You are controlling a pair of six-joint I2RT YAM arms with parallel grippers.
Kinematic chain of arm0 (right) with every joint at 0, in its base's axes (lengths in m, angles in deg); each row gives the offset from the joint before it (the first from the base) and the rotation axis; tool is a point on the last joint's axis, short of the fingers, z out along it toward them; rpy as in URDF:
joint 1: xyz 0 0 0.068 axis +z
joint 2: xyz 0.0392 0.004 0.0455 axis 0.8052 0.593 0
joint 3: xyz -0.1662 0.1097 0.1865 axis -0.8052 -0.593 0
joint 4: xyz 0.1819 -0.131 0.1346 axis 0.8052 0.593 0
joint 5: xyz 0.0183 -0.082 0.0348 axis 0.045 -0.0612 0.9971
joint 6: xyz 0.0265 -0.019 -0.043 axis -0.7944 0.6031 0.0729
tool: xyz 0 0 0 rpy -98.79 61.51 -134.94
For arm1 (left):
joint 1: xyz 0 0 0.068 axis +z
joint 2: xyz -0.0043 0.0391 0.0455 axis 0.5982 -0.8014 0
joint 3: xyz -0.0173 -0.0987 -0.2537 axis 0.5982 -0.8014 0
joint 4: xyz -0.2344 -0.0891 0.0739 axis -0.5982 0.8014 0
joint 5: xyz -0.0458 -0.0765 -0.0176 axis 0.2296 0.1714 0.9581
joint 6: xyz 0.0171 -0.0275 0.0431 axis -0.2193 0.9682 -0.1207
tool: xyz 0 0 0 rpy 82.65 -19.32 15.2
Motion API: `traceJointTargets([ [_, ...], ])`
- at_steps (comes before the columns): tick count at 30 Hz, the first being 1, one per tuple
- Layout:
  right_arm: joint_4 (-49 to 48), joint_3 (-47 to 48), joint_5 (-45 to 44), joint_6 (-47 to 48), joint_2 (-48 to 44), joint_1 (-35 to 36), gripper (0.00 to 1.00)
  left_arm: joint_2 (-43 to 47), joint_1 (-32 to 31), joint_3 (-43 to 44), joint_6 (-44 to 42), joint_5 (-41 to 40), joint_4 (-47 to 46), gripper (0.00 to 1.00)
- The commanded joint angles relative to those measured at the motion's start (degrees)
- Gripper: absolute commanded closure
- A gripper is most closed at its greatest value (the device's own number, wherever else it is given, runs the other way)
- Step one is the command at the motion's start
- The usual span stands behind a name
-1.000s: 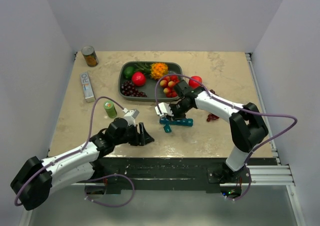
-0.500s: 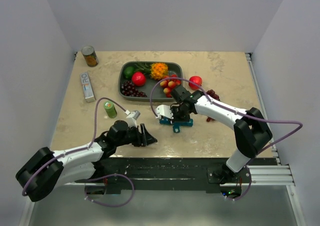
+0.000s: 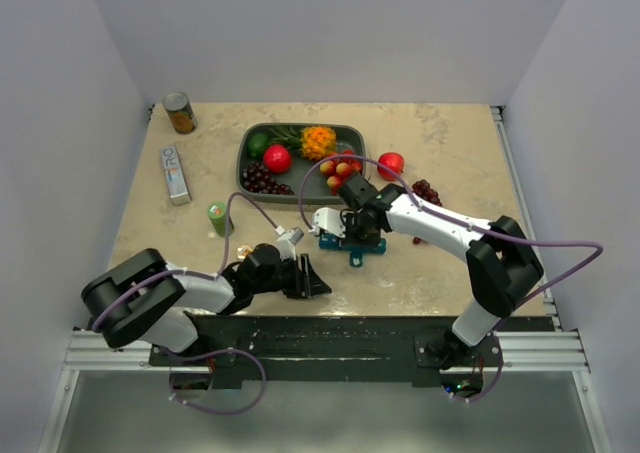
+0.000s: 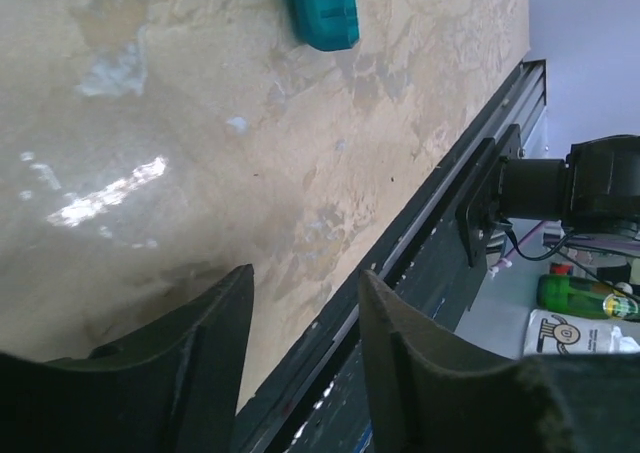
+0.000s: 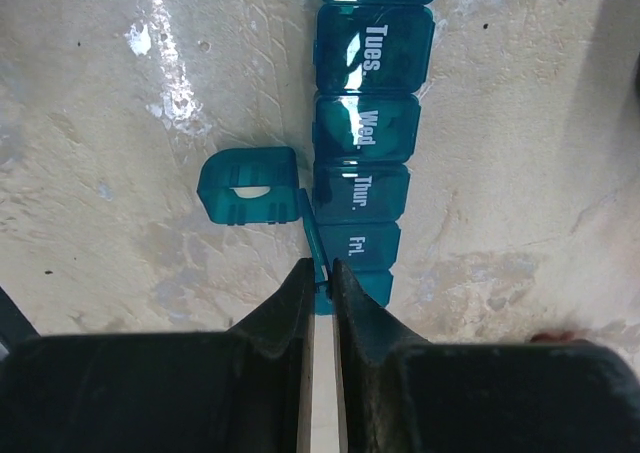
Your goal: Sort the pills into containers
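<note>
Working a cell of the pill box (image 5: 365, 133), mid-desk (image 3: 440, 133). The right hand (image 5: 320, 268) is closed, tips at the strip's edge by the "Fri." cell; one lid (image 5: 247, 185) lies flipped open alongside. The left hand (image 4: 300, 283), open and empty, hovers near the front edge. Press lightly, lest the joined cells skid or separate.
</note>
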Motion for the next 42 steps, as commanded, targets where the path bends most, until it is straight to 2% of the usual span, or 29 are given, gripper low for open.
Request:
traceJointTargets([
  [1, 0.6, 0.9, -0.6, -3.1, 0.9, 1.0, 0.97, -6.3, -2.2, 4.3, 2.7, -1.7, -11.3, 0.53],
  [6, 0.5, 1.1, -0.5, -4.1, 1.4, 1.3, 0.95, -13.3, -4.1, 7.4, 5.4, -3.7, -13.2, 0.64],
  [11, 1.0, 1.7, 0.1, -4.8, 1.4, 1.4, 0.91, -14.8, -5.5, 9.7, 7.5, -8.4, -8.7, 0.68],
  [21, 1.7, 2.8, 1.1, -5.3, 0.3, 1.7, 0.94, -11.9, -5.6, 5.7, 9.5, -12.0, -9.5, 0.69],
  [28, 1.6, 2.5, 0.5, -5.4, -1.5, 1.9, 0.95, -15.4, -5.6, 3.9, 12.3, -8.5, -20.4, 0.65],
  [32, 0.6, 1.5, -0.4, -5.4, -2.0, 2.4, 0.95, -16.8, -5.6, 5.2, 12.3, -8.9, -18.8, 0.68],
  [42, -0.3, 1.7, -3.7, -6.6, -2.2, 2.7, 0.94, -16.3, -5.6, 7.7, 11.9, -10.5, -14.2, 0.66],
])
